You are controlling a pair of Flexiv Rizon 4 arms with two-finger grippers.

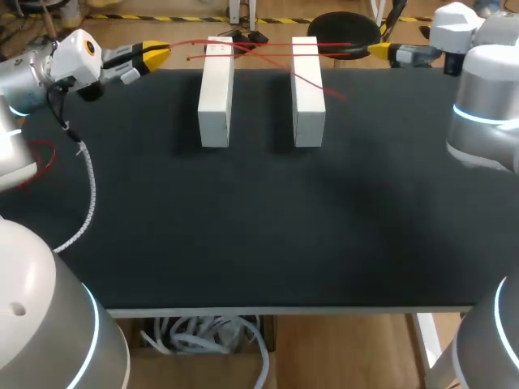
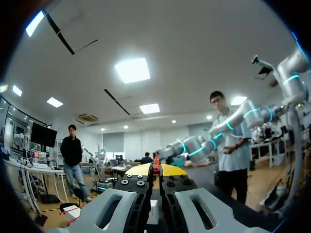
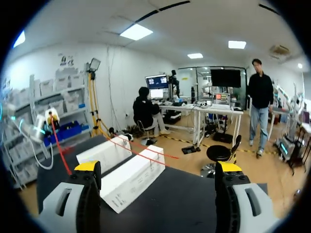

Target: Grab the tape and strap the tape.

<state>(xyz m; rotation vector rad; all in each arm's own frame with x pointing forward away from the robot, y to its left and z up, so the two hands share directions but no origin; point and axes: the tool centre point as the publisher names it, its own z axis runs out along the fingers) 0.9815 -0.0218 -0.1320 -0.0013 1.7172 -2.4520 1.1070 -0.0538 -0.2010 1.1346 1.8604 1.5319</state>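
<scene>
Left gripper (image 1: 154,55) pinched closed on thin red tape strand (image 1: 268,50). Strand runs crosswise over two white rectangular blocks (image 1: 216,89) toward right gripper (image 1: 379,50), whose fingers are spread wide, probably nearer the free end.

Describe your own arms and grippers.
The left arm and right arm are rounded silver-grey tubes with glowing cyan rings at the joints. A white coiled cable hangs along the left one. The left gripper and right gripper share light grey slotted fingers and bright yellow tips.
</scene>
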